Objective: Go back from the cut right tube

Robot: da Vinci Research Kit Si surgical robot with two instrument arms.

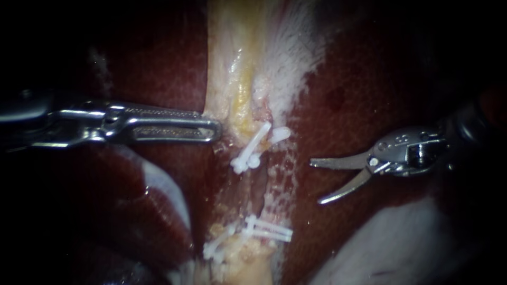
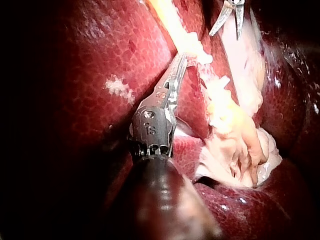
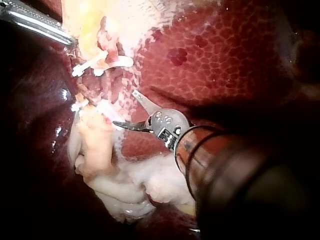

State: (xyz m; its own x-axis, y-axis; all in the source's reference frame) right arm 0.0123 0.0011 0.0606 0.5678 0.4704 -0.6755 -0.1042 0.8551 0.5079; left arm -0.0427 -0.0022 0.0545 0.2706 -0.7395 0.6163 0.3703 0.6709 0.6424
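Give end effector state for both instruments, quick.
Left instrument: jaws shut on the edge of the pale tissue, as far as shows.
Right instrument: curved blades open, holding nothing.

Place: surgical bench set-up, seen close up through an endoscope.
Tissue: dark red, finely mottled liver (image 1: 369, 79) filling the view, crossed by a pale yellow-white band of tissue (image 1: 237, 79).
Tools: slender silver metal left instrument (image 1: 217, 129) with long slotted jaws, and slender silver metal right instrument (image 1: 316, 182) with two thin curved blades.
Fittings: small white plastic clips (image 1: 252, 146) clamped across the band.
Light: bright on the wet tissue, black all around.
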